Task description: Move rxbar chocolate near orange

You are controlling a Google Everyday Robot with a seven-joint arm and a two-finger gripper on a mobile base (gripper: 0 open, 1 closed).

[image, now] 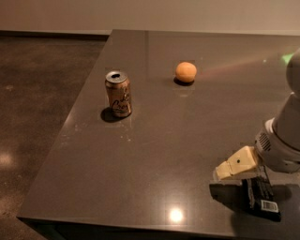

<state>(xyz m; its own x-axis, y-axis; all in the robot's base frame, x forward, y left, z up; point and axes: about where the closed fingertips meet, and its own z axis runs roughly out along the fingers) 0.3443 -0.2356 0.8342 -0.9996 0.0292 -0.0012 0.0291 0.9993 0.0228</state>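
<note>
The rxbar chocolate [258,195] lies flat at the near right corner of the bench [164,140], well apart from the orange [186,71], with the gripper [238,168] low over it, evidently placed for pick-up, its jaws wide open.

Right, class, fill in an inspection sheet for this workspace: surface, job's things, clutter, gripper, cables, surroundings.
Surface: dark glossy table, a lamp glint near its front edge.
Job's things: rxbar chocolate flat at the front right corner; orange at the far side, well apart.
Clutter: tan drink can, upright, left.
Gripper: gripper low at the rxbar chocolate's far end.
Cables: nothing seen.
Surroundings: brown floor left, pale wall behind.
</note>
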